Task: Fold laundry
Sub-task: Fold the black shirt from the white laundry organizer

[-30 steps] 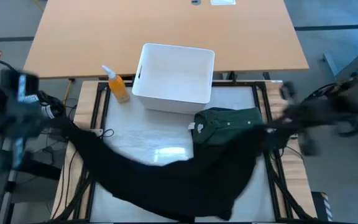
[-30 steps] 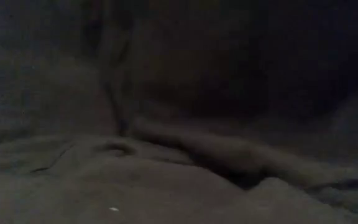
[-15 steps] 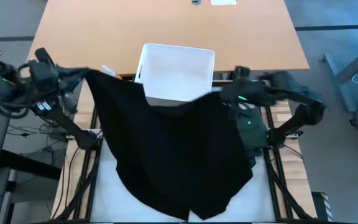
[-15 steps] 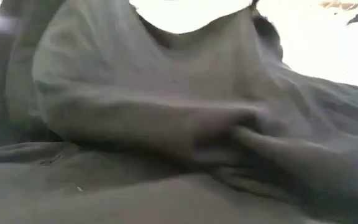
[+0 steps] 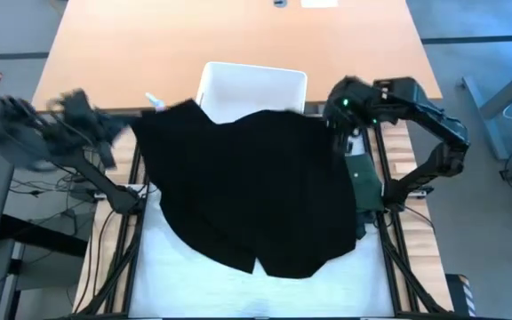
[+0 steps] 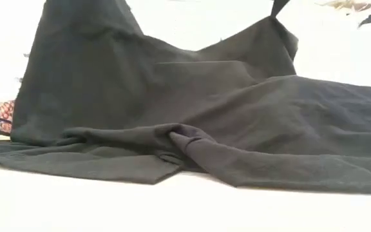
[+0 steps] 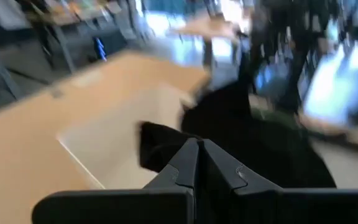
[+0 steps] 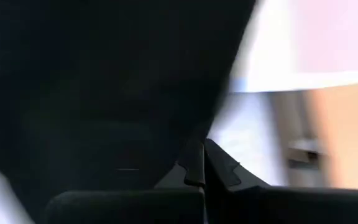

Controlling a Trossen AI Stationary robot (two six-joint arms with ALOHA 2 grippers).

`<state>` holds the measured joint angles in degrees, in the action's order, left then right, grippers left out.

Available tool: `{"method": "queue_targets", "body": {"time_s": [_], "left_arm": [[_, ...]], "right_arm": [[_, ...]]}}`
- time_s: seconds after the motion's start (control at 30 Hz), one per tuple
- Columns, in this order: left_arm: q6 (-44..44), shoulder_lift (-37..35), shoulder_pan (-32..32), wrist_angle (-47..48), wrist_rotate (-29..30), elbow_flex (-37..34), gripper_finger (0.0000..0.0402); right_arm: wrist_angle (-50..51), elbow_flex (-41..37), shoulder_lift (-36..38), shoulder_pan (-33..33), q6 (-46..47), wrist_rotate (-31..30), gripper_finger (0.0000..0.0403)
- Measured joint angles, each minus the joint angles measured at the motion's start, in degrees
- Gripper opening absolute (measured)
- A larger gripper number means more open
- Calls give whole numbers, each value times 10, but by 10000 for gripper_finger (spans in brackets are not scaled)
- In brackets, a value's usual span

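A black garment [image 5: 256, 196] lies spread over the white table top; its far edge is held up in front of the white bin [image 5: 256, 82]. In the low view the black garment [image 6: 205, 116] rises at both far corners and out of the picture's top. My left gripper [image 5: 124, 123] is shut at the far left corner, also seen as my left gripper [image 7: 199, 149] in its wrist view. My right gripper [image 5: 334, 120] is shut at the far right corner, shown as my right gripper [image 8: 199, 155]. A dark green garment [image 5: 364, 178] lies half under the black one's right side. My left gripper pinches the black garment's far left corner [image 7: 166, 144] between its two shut fingers, coming nearly level from the table's left. The cloth runs from the fingers down to the table. My right gripper pinches the far right corner [image 8: 178, 140], slanting down from the right. The cloth hangs below it onto the table.
The bin stands at the table's far middle, behind the garment's far edge. A bottle's white cap [image 5: 154, 100] shows just left of the bin. A wooden table [image 5: 238, 36] lies beyond. Bare white table [image 5: 194, 284] shows along the near edge.
Both grippers have swung from the table's side edges toward the far edge and inward, then sunk. The black garment, which hung as a band across the near part of the table, has been flung toward the far side. It now lies spread out, its hem drawn away from the near edge.
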<state>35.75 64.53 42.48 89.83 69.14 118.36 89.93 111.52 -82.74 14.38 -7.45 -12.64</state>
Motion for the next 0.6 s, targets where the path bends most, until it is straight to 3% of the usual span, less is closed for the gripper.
{"method": "queue_targets", "body": {"time_s": [0.23,0.4,0.6], "left_arm": [[153,9,0,-24,-162,-202,0],[211,38,0,-94,-338,-347,0],[259,83,10,-196,-513,-522,0]], "right_arm": [[-1,-96,-2,-169,200,170,10],[-16,-216,-4,-299,333,225,10],[-88,-361,-3,-397,449,218,14]]}}
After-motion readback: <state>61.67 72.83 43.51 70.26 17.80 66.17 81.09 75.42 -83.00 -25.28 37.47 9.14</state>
